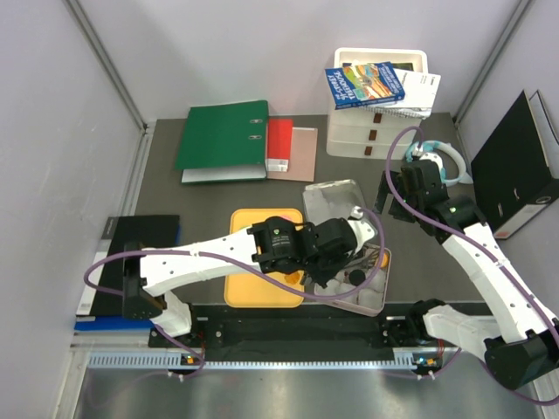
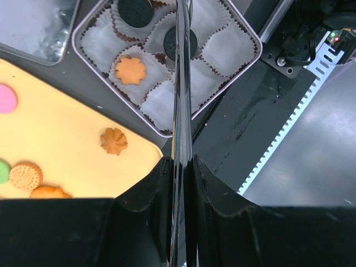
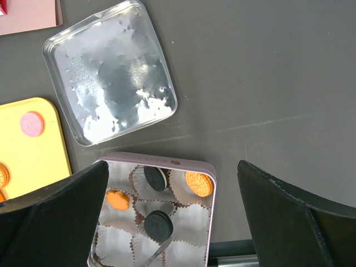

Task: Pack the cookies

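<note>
A pink-rimmed tin with white paper cups holds two black cookies, an orange flower cookie and an orange round one. More cookies lie on the yellow tray: a pink one, an orange flower, a green one and an orange round one. My left gripper is shut on thin metal tongs, whose tip reaches a black cookie in the tin. My right gripper is open and empty, high above the bare table behind and to the right of the tin.
The tin's silver lid lies just behind the tin, beside the tray. A green binder, a red folder and white drawers with books stand at the back. A black binder leans at the right.
</note>
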`<state>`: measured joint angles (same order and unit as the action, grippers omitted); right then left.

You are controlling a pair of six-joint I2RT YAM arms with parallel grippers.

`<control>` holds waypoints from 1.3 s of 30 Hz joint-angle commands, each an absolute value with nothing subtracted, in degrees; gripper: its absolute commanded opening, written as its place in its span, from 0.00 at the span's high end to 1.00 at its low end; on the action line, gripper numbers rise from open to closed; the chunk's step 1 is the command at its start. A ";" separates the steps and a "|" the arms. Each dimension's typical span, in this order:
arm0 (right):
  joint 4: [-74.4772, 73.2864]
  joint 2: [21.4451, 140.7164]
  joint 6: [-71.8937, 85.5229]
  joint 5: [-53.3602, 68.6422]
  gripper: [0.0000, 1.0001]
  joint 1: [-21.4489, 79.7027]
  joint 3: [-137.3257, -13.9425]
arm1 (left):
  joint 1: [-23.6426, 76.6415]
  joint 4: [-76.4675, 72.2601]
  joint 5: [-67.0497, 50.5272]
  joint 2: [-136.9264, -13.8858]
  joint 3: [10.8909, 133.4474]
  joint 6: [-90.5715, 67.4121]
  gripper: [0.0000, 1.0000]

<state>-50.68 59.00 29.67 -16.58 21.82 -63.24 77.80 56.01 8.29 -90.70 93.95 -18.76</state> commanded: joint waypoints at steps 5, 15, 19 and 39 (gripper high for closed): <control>-49.75 58.80 30.15 -16.88 0.01 21.27 -63.81 | 78.13 50.63 4.04 -91.93 89.57 -16.44 0.92; -49.92 58.54 30.41 -16.96 0.01 21.27 -63.37 | 77.96 52.46 7.12 -93.34 85.78 -19.86 0.94; -50.01 58.18 30.50 -16.70 0.01 21.27 -63.37 | 78.05 53.18 8.61 -93.87 85.43 -21.44 0.94; -50.01 57.39 30.67 -16.44 0.01 21.27 -63.37 | 78.13 51.59 14.94 -86.04 91.15 -19.51 0.88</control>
<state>-50.70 58.54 30.20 -16.43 21.82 -63.24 78.00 53.34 12.34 -88.07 90.02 -19.84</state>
